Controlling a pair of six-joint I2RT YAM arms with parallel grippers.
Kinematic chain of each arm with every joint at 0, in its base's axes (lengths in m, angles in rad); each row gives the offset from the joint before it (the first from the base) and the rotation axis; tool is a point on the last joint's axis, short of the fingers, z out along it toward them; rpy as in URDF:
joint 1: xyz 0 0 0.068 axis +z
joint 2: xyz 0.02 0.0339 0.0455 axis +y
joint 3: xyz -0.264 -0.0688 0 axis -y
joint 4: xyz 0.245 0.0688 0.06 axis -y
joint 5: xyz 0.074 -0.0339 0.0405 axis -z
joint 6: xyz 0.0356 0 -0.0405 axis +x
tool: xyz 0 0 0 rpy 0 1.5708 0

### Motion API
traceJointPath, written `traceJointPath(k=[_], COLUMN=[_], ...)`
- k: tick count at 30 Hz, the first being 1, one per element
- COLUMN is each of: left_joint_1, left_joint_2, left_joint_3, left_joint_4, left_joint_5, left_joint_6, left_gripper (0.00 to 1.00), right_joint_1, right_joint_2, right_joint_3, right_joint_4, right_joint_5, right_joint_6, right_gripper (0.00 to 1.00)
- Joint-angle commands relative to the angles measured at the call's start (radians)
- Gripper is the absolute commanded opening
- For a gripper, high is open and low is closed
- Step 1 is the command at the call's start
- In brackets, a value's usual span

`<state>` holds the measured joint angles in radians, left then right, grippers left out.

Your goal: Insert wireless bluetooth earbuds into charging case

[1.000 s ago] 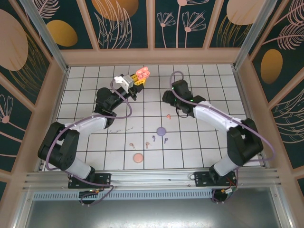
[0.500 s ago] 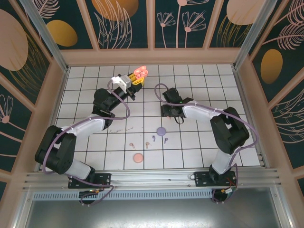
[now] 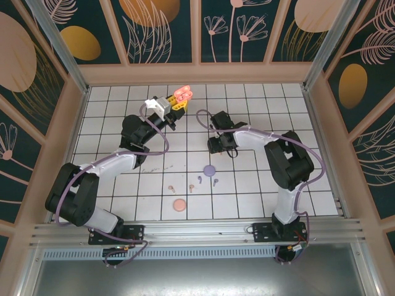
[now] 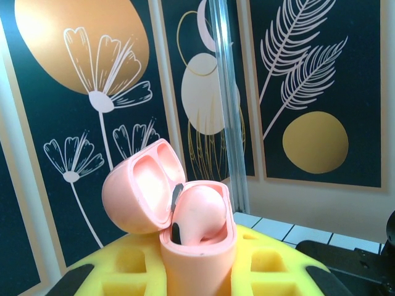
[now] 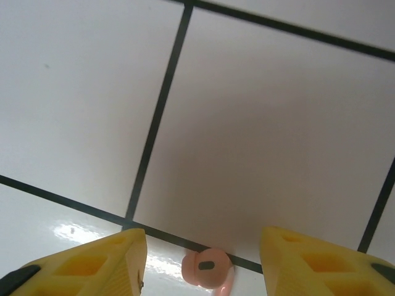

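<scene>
Closest to the near edge of the table (image 3: 111, 123), a small pink case (image 3: 179, 205) is lying closed. Just beyond it, loose earbuds are lying scattered, two pinkish ones (image 3: 172, 185) to the left and two purple ones (image 3: 199, 180) beside a small purple case (image 3: 210, 169). An arm sweeping low here could be knocking them away. Around the table's middle, the right gripper (image 5: 202, 240) is hovering just over the tiles with its yellow fingers (image 5: 92, 265) apart. It is straddling a salmon-pink earbud (image 5: 207, 269) that is lying on a grid line and touching neither finger. The earbud is tiny and rounded, so a pinch on its bulb is likely to be squeezing it out sideways. A grip at a bad angle would be leaving its stem unable to enter the well. Toward the far edge, the left gripper (image 3: 174, 102) is holding a salmon-pink charging case (image 4: 197, 246) clamped and raised. The lid (image 4: 145, 191) is hinging back, and what looks like one earbud is already sitting inside. A hard push there could be twisting the case in its grip, unseating that earbud, or tipping the lid shut.
</scene>
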<state>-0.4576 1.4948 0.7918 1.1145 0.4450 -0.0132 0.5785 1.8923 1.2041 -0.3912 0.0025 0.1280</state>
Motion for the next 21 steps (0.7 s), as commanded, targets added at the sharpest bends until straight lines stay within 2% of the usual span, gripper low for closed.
traceJointPath(k=[1,15,21], left_joint_1=[-0.006,-0.006,-0.006], left_joint_2=[-0.019,-0.015,-0.015], left_joint_3=[0.022,0.027,0.026], left_joint_4=[0.009,0.014,0.017], left_joint_5=[0.012,0.012,0.011], left_joint_6=[-0.018,-0.024,-0.026], left_gripper=[0.0,0.0,0.0], right_joint_1=[0.003,0.017,0.022], right_joint_2=[0.016,0.041,0.056], right_joint_3=[0.029,0.031,0.037], right_joint_4=[-0.041,-0.05,-0.061], right_joint_5=[0.008,0.008,0.049], right_joint_6=[-0.021,-0.024,-0.029], right_gripper=[0.51,0.46,0.43])
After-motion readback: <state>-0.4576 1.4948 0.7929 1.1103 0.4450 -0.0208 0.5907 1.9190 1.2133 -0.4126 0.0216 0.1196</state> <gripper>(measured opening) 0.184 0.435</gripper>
